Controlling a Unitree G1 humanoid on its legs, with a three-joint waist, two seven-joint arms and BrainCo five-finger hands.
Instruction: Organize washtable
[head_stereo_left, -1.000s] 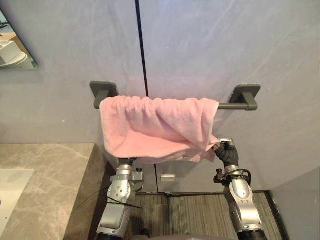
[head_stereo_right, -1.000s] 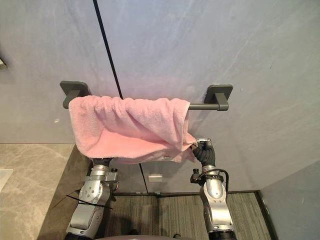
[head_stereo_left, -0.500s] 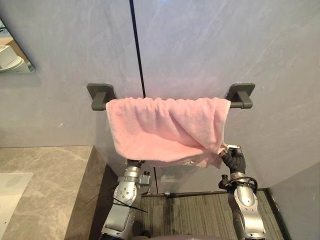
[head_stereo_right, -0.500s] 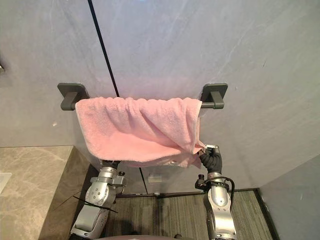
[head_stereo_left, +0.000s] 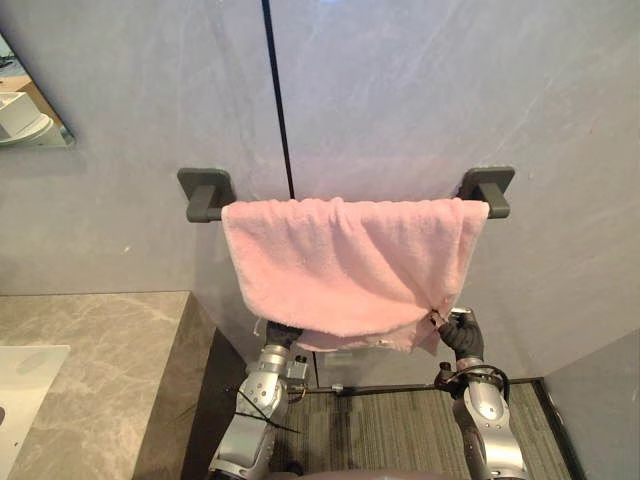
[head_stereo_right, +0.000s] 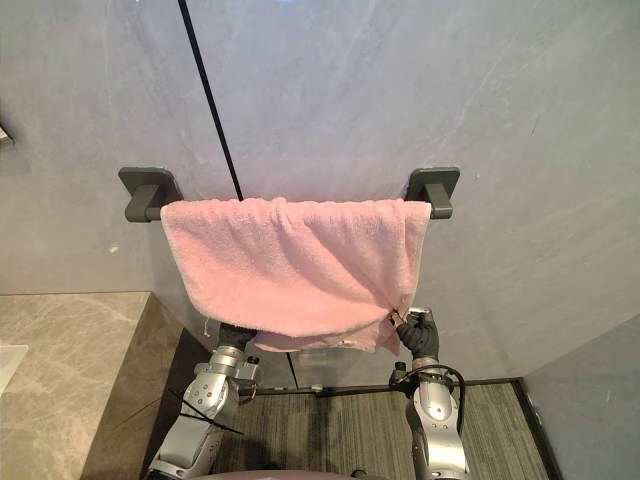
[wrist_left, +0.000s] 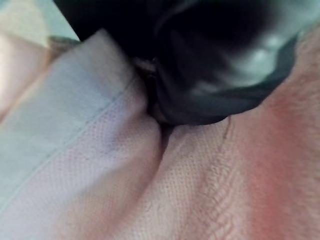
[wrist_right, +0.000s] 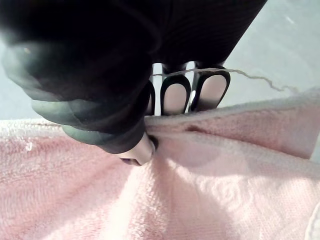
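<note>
right hand (wrist_right: 95, 100) pinches the pink towel (head_stereo_left: 350, 260) between thumb and fingers.

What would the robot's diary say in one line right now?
fluffy pink towel: draped over dark grey wall bar | left robot hand: pinches lower left edge | right robot hand: pinches lower right corner

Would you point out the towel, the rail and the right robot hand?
towel (head_stereo_left: 345, 260): left eye view, front middle.
rail (head_stereo_left: 205, 191): left eye view, left bracket.
right robot hand (head_stereo_left: 460, 337): left eye view, dark back.
</note>
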